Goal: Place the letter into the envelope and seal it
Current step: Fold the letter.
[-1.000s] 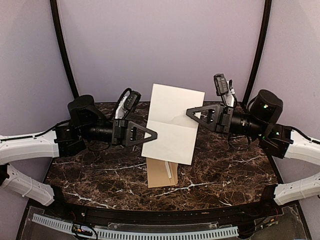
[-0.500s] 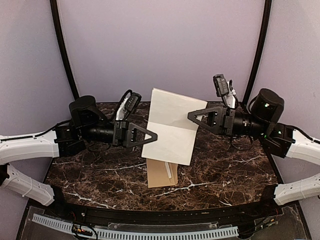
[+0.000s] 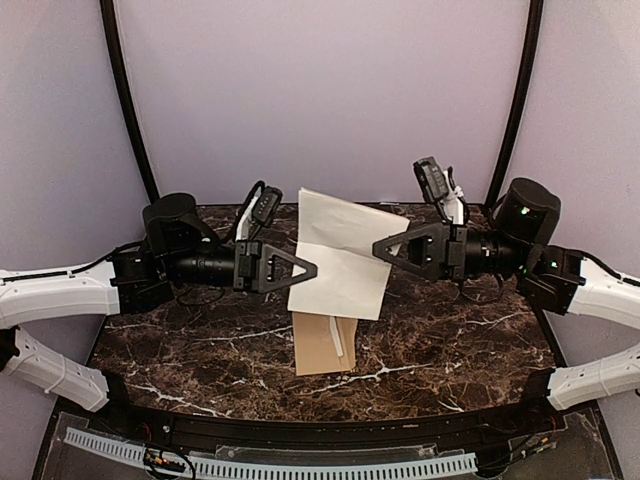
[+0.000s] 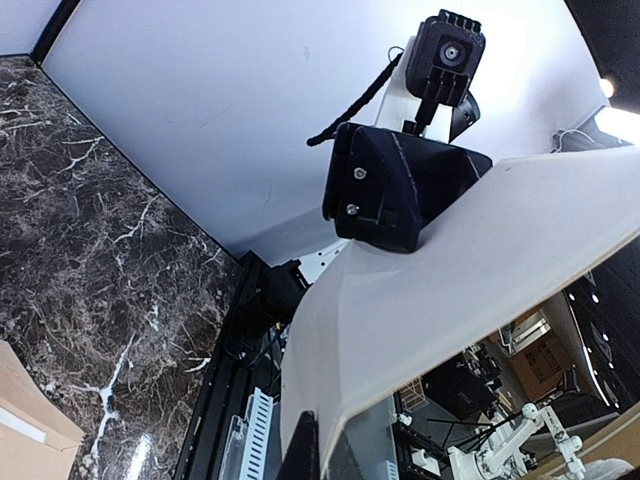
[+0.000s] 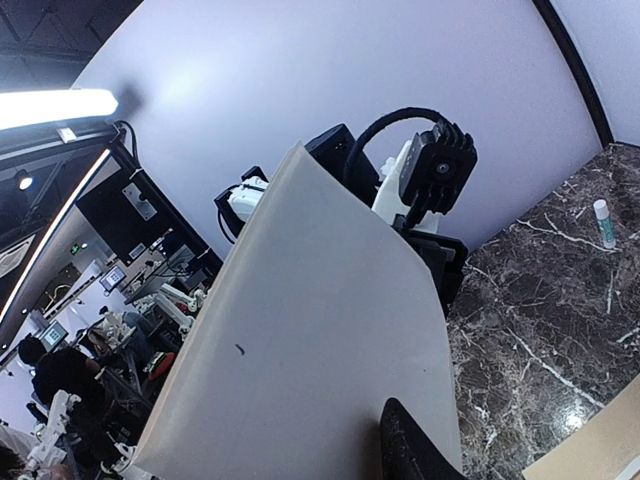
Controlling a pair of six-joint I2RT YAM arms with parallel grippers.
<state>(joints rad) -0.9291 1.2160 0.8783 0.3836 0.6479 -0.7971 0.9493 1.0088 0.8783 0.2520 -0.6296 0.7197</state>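
The letter is a pale cream sheet held up in the air over the middle of the table, bowed along a crease. My left gripper is shut on its left edge and my right gripper is opening at its right edge. The plain back of the letter fills part of the left wrist view and the right wrist view, with one dark finger against the paper's edge. The brown envelope lies flat on the dark marble table below the letter, partly hidden by it.
A corner of the envelope shows in the left wrist view and in the right wrist view. A small white tube lies on the table near the backdrop. Lilac walls and two black curved poles enclose the back.
The letter has bowed along its crease, its top edge tipping back, so it looks shorter. The right gripper has turned slightly.
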